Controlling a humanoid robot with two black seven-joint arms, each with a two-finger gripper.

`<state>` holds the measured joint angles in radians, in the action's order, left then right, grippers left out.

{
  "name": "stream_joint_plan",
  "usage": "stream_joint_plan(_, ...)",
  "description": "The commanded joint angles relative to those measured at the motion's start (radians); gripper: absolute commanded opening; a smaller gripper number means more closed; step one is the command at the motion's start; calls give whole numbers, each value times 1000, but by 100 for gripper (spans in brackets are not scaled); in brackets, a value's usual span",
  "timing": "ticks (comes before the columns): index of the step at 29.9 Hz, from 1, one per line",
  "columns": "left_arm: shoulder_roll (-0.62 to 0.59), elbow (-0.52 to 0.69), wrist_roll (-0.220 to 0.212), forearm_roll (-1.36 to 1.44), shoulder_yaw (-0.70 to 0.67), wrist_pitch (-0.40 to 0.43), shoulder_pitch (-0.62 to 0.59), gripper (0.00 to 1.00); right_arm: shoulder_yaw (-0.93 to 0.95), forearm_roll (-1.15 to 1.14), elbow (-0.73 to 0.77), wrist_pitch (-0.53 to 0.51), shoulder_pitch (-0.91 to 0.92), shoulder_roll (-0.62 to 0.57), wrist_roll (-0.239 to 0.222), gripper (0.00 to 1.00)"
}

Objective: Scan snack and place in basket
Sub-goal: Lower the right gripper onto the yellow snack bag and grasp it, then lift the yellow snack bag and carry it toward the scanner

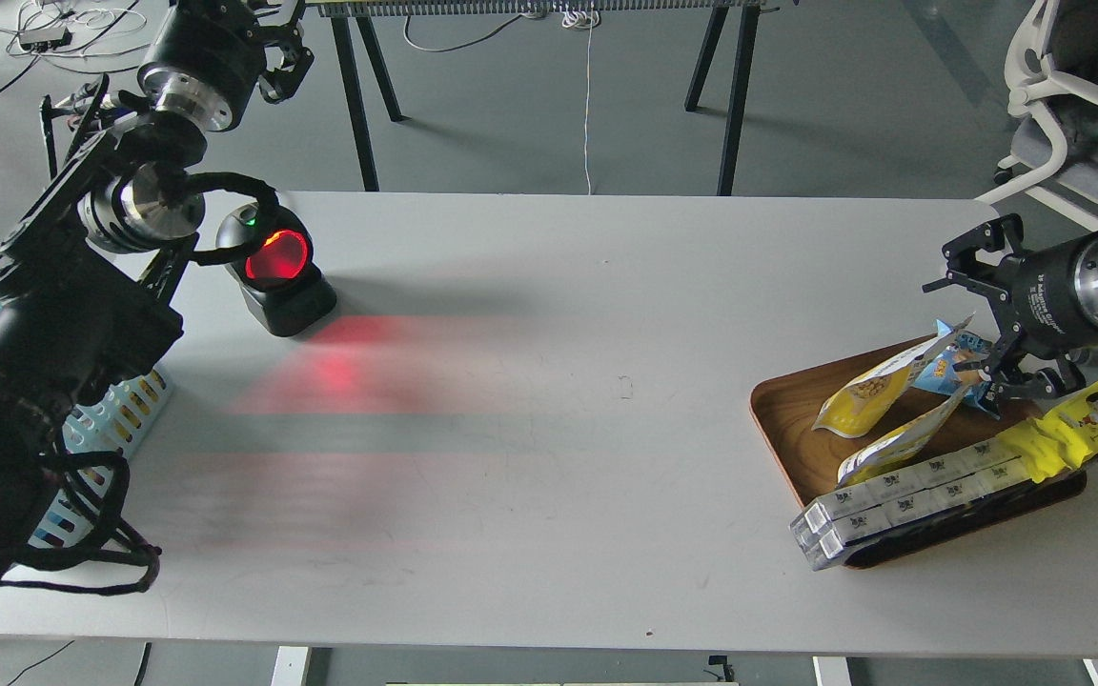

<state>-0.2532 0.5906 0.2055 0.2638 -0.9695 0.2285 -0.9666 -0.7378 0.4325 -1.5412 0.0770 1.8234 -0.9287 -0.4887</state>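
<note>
- Snack point(862, 398) on the tray point(782, 412) at the desk's right end, yellow end toward the left, white end propped up toward the right.
- Second similar pouch point(897, 441) just below it on the same tray, tilted the same way.
- Right gripper point(978, 329) low over the tray's far right corner, fingers spread wide: upper one point(973, 250) clear above the desk, lower one point(1011, 379) down among the packs.
- Nothing seen gripped; lower finger close to or touching the blue bag point(951, 365), contact cannot be told.
- Blue bag lying between the snack's white end and the lower finger.
- Long yellow pack point(1078, 424) with a cartoon face lying across the tray's near right side, its end past the rim.
- Two clear boxes point(902, 503) side by side, resting on the tray's near rim and jutting left over the desk point(549, 429).
- Scanner point(277, 270) at the desk's far left, window glowing red, red light thrown on the desk in front of it.
- Left gripper point(282, 52) raised beyond the desk's far left edge, seen dark and end-on; spread of its fingers cannot be told.
- Basket point(130, 405) at the left edge, mostly hidden behind the left arm, well apart from the snack.
</note>
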Motion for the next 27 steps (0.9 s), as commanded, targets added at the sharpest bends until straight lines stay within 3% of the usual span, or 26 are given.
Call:
stream_joint_plan(1,2,0,0,0,0,0,0,100,9,2,12,3,-9,24,0,68)
stream_joint_plan(13,3,0,0,0,0,2,2,100,92,0,49,15,-133,62,0,54)
stream_joint_plan(16,2,1,0,0,0,0,2,100,101,-6,49,18,-145,82,0,42)
stream_joint_plan(21,3,0,0,0,0,0,2,100,104,-5,50,40,-142,93,0,32)
stream_joint_plan(24,3,0,0,0,0,0,3,100,104,-6,49,44,-141,93,0,11)
stream_joint_plan(27,3,0,0,0,0,0,3,100,104,-8,49,44,-138,93,0,1)
